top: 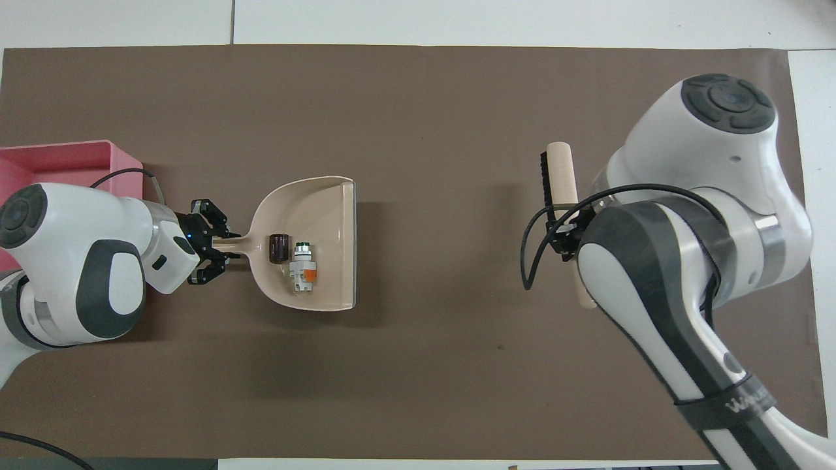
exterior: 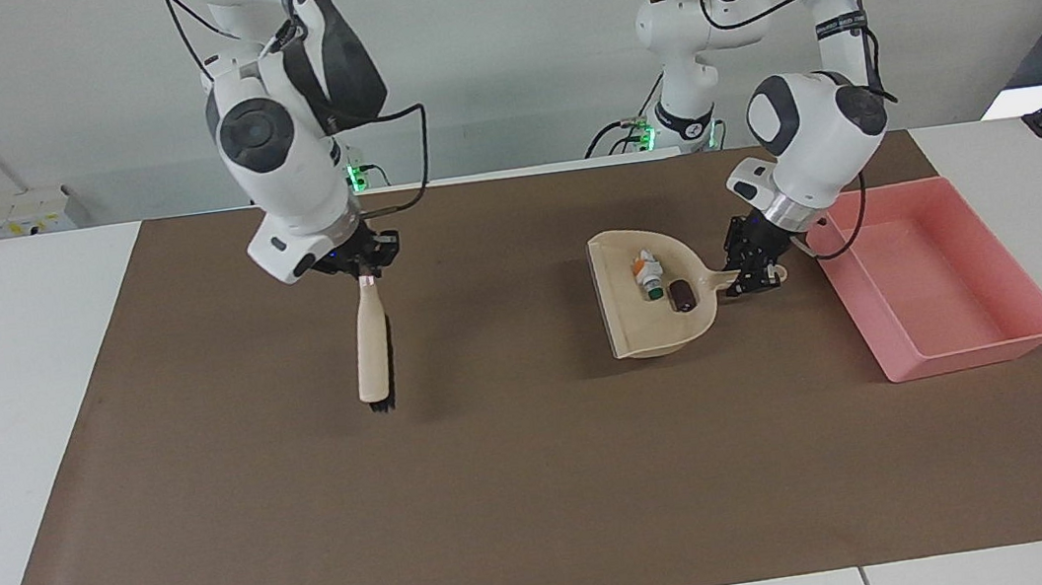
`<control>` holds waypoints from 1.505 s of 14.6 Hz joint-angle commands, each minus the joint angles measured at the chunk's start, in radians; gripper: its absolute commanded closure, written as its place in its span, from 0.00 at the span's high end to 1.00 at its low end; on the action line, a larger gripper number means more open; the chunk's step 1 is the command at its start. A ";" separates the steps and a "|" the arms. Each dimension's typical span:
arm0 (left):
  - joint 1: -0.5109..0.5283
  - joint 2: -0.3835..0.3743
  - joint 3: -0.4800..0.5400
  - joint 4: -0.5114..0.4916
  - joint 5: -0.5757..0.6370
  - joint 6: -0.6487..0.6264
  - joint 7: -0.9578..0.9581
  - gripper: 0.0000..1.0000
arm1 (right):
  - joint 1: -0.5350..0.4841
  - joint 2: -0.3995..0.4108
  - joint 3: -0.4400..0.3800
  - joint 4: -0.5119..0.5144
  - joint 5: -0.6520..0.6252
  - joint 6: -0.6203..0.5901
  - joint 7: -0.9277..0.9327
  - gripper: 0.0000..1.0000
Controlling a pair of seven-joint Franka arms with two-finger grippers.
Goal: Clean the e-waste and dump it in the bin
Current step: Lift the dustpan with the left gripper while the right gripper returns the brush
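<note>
my left gripper [exterior: 755, 276] clamped on dustpan [exterior: 648, 317] handle; keep pan level so e-waste stays in, tip over pink bin [exterior: 947, 359]. my right gripper [exterior: 365, 264] grips brush [exterior: 372, 350], moving away from pan.

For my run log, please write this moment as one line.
stage: e-waste in dustpan, not dumped | left end effector: holds dustpan handle beside bin | right end effector: holds brush above mat
</note>
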 commanded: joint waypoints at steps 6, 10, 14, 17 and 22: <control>0.242 0.019 -0.001 0.320 -0.071 -0.410 0.120 0.00 | -0.319 -0.148 0.016 -0.394 -0.126 0.383 -0.334 0.00; 0.411 0.085 0.004 0.484 -0.062 -0.530 0.218 0.00 | -0.391 -0.156 0.016 -0.484 -0.152 0.501 -0.389 0.00; 0.545 0.163 0.007 0.657 0.035 -0.599 0.219 0.00 | -0.410 -0.156 0.016 -0.532 -0.152 0.567 -0.405 0.00; 0.609 0.215 0.015 0.762 0.090 -0.622 0.217 0.00 | -0.408 -0.153 0.016 -0.534 -0.152 0.577 -0.400 0.01; 0.611 0.283 0.045 0.882 0.308 -0.558 0.247 0.00 | -0.411 -0.145 0.015 -0.499 -0.152 0.531 -0.403 0.99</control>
